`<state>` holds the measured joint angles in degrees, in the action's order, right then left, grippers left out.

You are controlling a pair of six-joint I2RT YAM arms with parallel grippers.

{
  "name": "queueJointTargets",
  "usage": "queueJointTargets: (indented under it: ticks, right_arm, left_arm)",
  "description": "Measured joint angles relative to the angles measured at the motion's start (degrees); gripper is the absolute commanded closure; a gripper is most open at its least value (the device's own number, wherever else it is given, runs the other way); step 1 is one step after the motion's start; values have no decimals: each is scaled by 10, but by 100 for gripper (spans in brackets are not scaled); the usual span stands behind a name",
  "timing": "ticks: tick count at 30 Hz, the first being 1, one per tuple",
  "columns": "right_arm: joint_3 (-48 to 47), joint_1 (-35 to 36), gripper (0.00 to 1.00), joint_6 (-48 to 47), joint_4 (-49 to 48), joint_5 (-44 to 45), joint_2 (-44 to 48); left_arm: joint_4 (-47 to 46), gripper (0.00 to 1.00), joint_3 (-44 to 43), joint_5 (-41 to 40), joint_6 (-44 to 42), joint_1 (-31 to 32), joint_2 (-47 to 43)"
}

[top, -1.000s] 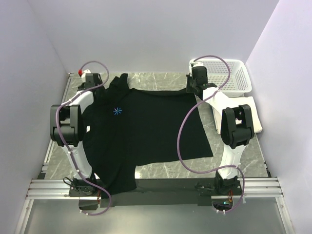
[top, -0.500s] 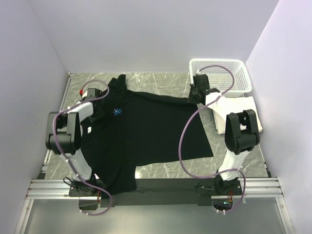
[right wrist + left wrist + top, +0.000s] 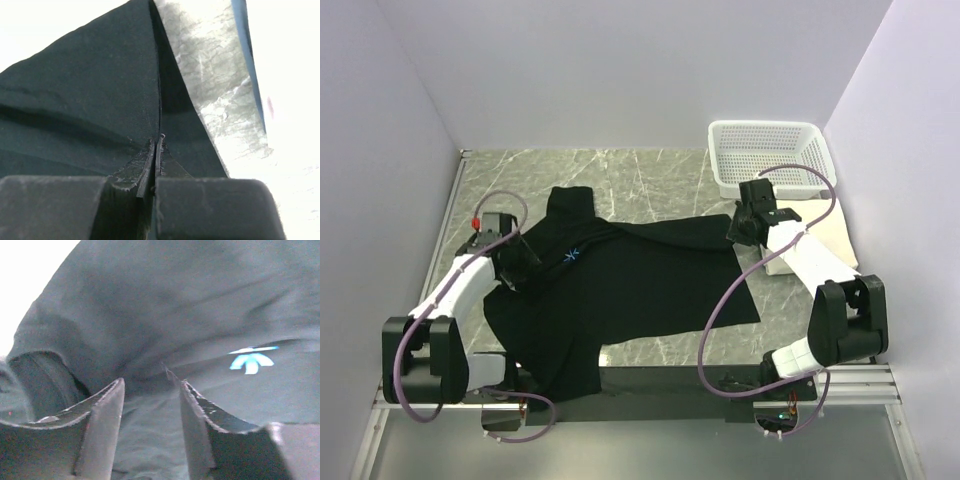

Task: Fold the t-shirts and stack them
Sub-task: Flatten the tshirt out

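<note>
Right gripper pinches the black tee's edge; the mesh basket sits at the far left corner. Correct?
No: the mesh basket sits at the far right corner, per the top view. The right gripper does pinch the edge of the black tee.

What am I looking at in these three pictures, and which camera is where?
Two robot arms stand at the near edge of a marble table. The wide picture looks down from above and behind them; each close-up comes from a wrist camera. A black t-shirt lies spread on the table, and a cream t-shirt lies at the right, near a white basket. The right hand is shut, pinching the black shirt's edge. The left hand has its fingers apart, above the shirt near its blue logo.
</note>
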<state>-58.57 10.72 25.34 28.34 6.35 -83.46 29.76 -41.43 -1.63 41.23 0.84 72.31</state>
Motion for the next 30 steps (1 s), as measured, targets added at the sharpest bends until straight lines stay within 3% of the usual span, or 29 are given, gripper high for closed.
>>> queueJointTargets:
  ticks: [4,13,20,30]
  right_arm:
    - [0,0,100,-3,0,-11,1]
    - [1,0,100,-10,-6,-49,2]
    - [9,0,100,-10,-13,-61,24]
    - [17,2,100,-10,-22,-75,32]
  left_arm:
    - [-2,41,-76,-3,-16,0,19]
    - [-112,44,-283,-10,-88,0,220]
    - [-127,44,-377,12,-109,5,368]
    - [-126,50,-467,22,-123,21,466]
